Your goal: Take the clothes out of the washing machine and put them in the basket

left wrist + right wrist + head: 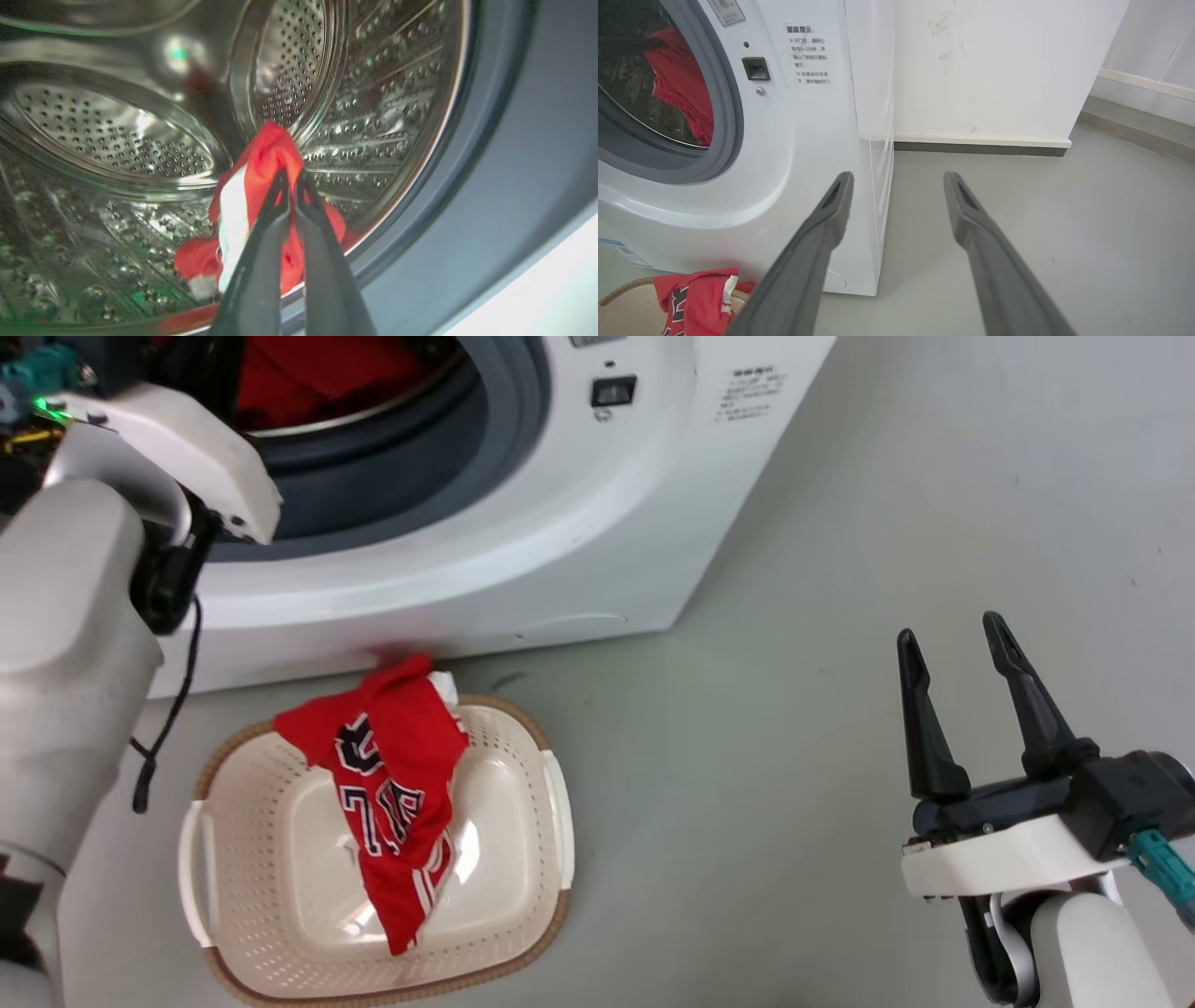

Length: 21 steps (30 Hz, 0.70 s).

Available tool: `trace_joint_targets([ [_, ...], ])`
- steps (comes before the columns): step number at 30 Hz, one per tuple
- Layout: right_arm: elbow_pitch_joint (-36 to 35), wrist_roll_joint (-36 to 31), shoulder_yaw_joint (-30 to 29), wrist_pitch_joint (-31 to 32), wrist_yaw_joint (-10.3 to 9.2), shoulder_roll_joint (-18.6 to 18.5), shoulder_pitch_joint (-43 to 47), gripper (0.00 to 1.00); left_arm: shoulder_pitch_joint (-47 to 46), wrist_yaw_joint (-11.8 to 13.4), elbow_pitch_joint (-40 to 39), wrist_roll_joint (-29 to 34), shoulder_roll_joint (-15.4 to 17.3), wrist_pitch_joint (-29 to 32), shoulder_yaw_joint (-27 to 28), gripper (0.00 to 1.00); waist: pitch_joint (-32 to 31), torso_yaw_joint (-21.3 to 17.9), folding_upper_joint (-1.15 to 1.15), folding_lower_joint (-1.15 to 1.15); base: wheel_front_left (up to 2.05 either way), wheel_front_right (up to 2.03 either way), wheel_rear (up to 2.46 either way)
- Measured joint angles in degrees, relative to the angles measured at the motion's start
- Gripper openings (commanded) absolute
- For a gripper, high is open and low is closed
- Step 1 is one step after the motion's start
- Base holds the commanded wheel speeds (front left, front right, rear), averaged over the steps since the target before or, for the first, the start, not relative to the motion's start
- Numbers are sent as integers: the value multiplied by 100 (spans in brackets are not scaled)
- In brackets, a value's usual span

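My left gripper (292, 179) is inside the washing machine (523, 523), shut on a red garment (261, 186) with a white stripe that hangs from its tips above the steel drum (117, 140). The same red cloth (317, 378) shows through the grey gasket (728, 116) in the head view, and red fabric (682, 88) shows in the right wrist view too. One red jersey (392, 784) with black-and-white lettering lies draped over the far rim of the basket (523, 896) on the floor before the machine. My right gripper (952, 653) stands open over bare floor at the right, holding nothing.
Grey floor (794, 756) stretches to the right of the basket and the machine. A white wall with a dark skirting (980, 148) stands behind the washer. My pale left forearm (75, 644) and a hanging black cable (168, 728) cross the left side of the head view.
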Motion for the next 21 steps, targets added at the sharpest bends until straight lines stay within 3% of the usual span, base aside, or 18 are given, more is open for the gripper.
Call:
trace_joint_targets([
  [9, 119, -102, -16, 0, 0, -1, 324, 100, 1688, 523, -1872, 820, 66, -16, 1100, 0, -711, 309, 0, 0, 0, 0, 0],
  [21, 222, -202, -135, 0, 0, -2, 591, 100, 3737, 724, -3982, 1491, -213, -18, 1858, 0, -1377, 724, 0, 0, 0, 0, 0],
])
